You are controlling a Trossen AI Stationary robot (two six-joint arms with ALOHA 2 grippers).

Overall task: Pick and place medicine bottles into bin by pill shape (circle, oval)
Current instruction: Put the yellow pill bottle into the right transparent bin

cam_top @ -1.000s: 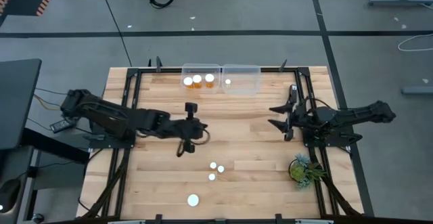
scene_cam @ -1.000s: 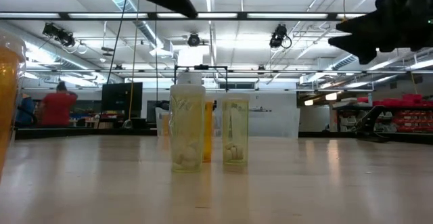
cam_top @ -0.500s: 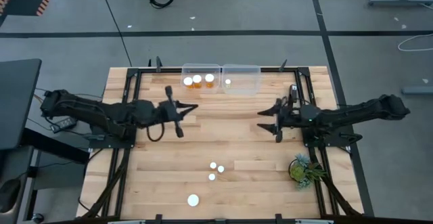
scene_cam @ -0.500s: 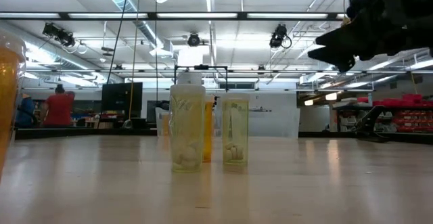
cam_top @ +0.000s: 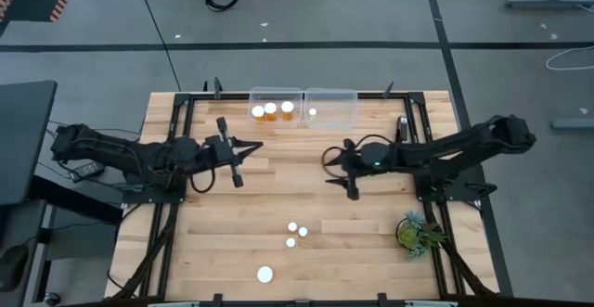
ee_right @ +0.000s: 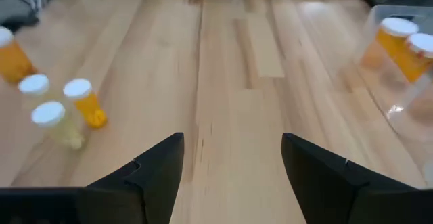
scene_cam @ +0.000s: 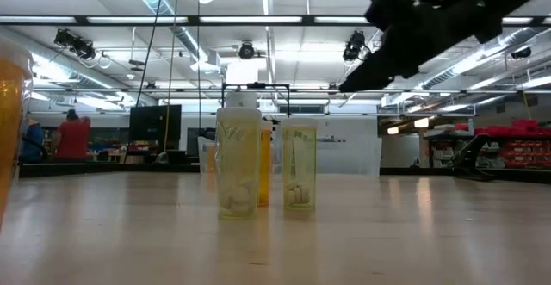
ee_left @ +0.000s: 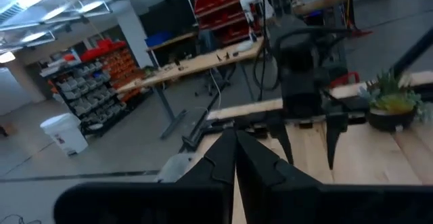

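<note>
Three small medicine bottles (cam_top: 295, 234) with white caps stand upright in a cluster near the table's front middle. A larger-capped one (cam_top: 265, 274) stands nearer the front edge. The right wrist view shows the cluster (ee_right: 64, 109), and the low view shows it (scene_cam: 258, 164) standing on its bases. Two clear bins (cam_top: 303, 108) sit at the far edge: three bottles (cam_top: 272, 110) in the left one, one (cam_top: 313, 112) in the right. My right gripper (cam_top: 332, 168) hovers open over the table's middle, above and beyond the cluster (ee_right: 232, 139). My left gripper (cam_top: 252, 146) is shut and empty at the mid-left (ee_left: 234, 141).
A small green plant (cam_top: 418, 231) in a dark pot stands at the front right, also in the left wrist view (ee_left: 392, 105). Black frame rails (cam_top: 176, 196) run along both table sides. Bare wood lies between the grippers and the bins.
My right gripper has swung from the right rail toward the table's middle, still open and tipped slightly down. My left gripper has drawn back from the middle toward the left and far edges, turning level, and stays shut. The bottles have not moved.
</note>
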